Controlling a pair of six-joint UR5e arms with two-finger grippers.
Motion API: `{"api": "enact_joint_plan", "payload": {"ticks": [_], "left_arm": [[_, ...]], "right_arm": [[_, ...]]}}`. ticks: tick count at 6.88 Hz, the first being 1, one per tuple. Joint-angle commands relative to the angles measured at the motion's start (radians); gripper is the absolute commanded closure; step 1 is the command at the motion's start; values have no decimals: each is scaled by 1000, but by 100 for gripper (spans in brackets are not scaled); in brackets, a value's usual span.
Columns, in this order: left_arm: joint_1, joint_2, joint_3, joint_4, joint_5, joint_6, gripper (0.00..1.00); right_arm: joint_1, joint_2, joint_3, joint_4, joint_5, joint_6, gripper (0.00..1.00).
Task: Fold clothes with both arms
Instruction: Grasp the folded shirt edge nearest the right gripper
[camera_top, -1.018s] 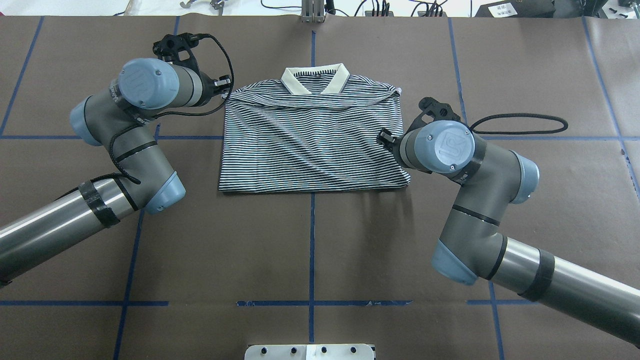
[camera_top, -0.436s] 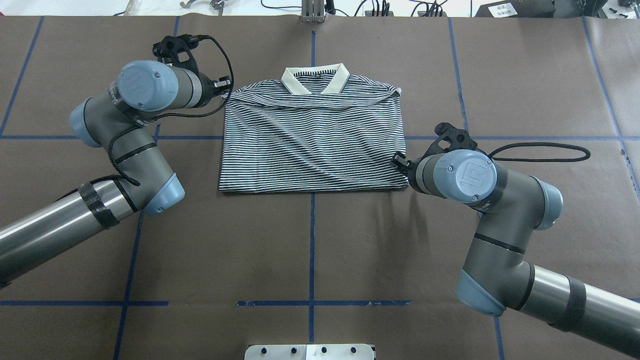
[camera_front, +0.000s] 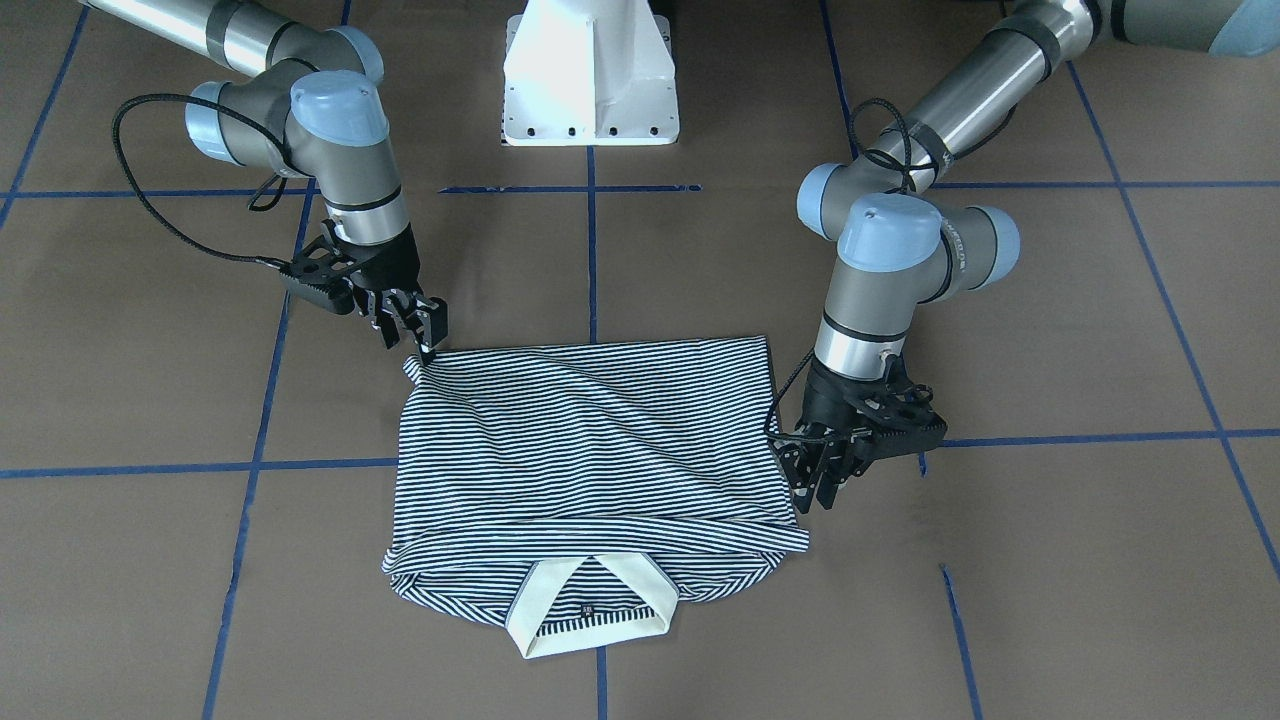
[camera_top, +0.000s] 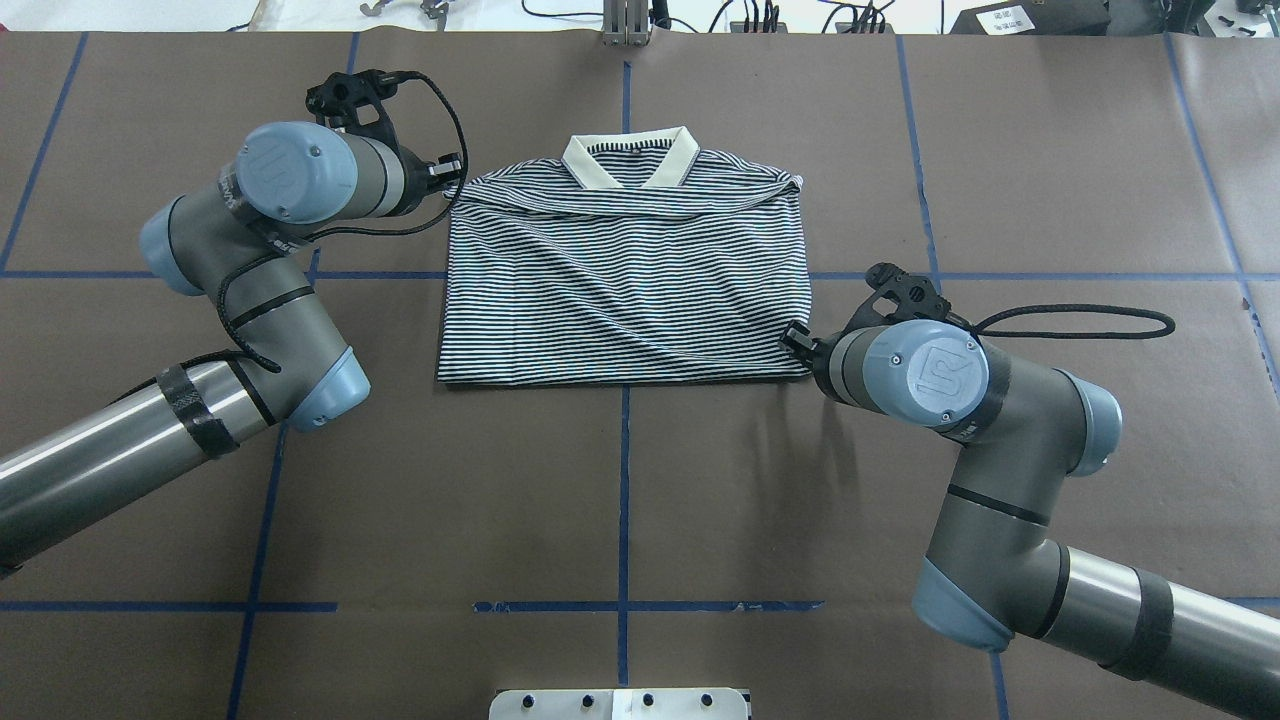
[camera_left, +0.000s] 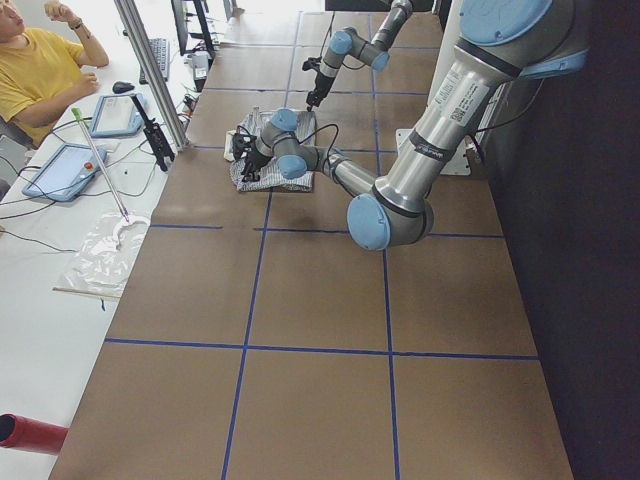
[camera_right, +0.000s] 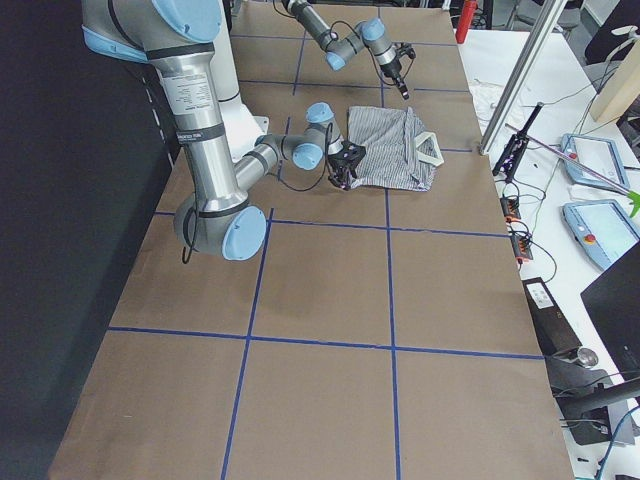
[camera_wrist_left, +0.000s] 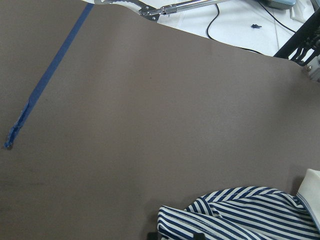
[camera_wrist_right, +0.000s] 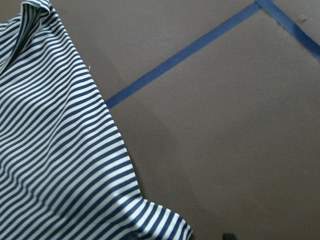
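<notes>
Polo shirt (camera_top: 625, 290), navy-and-white striped, lies folded into a rough rectangle at the middle of the desk (camera_top: 620, 520), with its cream collar (camera_top: 630, 160) at the edge farthest from the robot and its sleeves tucked out of sight. The desk is covered in brown paper, marked into large squares by blue tape lines (camera_top: 255, 520); one line runs under the shirt's centre. The right tool (camera_front: 420, 345) points down at the shirt's near corner on the robot's right; the right wrist view shows its two dark fingertips standing apart at the frame's lower edge, with that striped corner lying between them. The left tool (camera_front: 820, 485) hangs just beside the shirt's side edge on the robot's left, close to the collar end; I cannot tell whether its fingers are parted or closed. A white pedestal base (camera_front: 590, 70) stands at the robot's side of the desk. Along the far edge run black cables (camera_top: 760, 15) and a metal post (camera_left: 150, 70). Beyond it, a white side surface carries two tablets (camera_left: 65, 170), and a person in a yellow shirt (camera_left: 40, 70) sits there.
</notes>
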Motion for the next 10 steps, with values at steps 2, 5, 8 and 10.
{"api": "enact_joint_plan", "payload": {"ticks": [2,5,8,10], "left_arm": [[1,3,0,2,0,0,65],[1,3,-1,2,2,2,65],[1,3,-1,2,2,3,65],[1,3,-1,2,2,2,65]], "right_arm": [[-3,15,-39,5,-1,-1,37],[2,15,-39,5,-2,-2,100],[9,15,-25,5,-1,-3,100],[13,-65,101,-3,-1,2,100]]}}
